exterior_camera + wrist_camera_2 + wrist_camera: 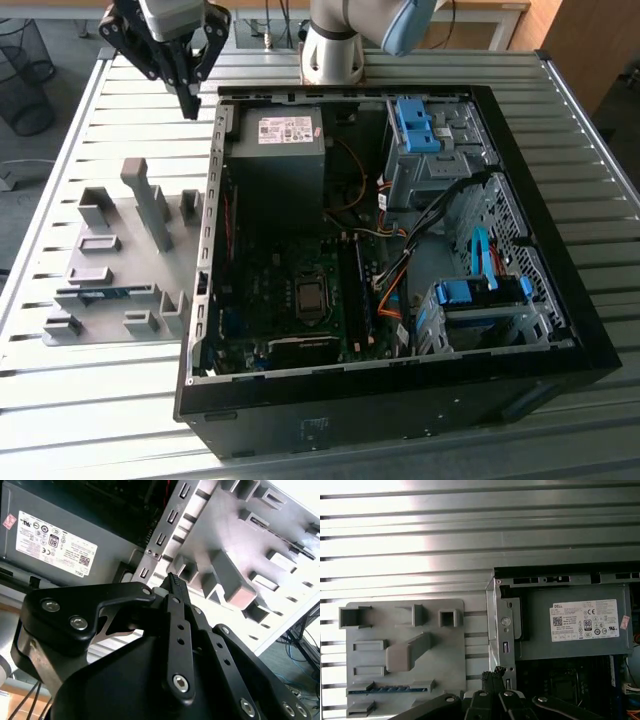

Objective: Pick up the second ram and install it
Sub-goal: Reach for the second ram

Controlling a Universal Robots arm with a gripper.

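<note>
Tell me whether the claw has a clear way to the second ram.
Probably yes: the second ram lies uncovered in the grey fixture, open from above; the claw hangs shut near the case, though fixture posts stand between them.

Hard light glares off the slatted metal table [470,510] in the first wrist view, bleaching its ribs. Inside the computer case [350,420], some parts lie in shadow.

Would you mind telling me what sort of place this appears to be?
Probably a robotics lab bench for computer assembly: an open black desktop computer case lies on a ribbed metal table, beside a grey plastic fixture plate holding a blue-green memory stick, with a silver robot arm above.
</note>
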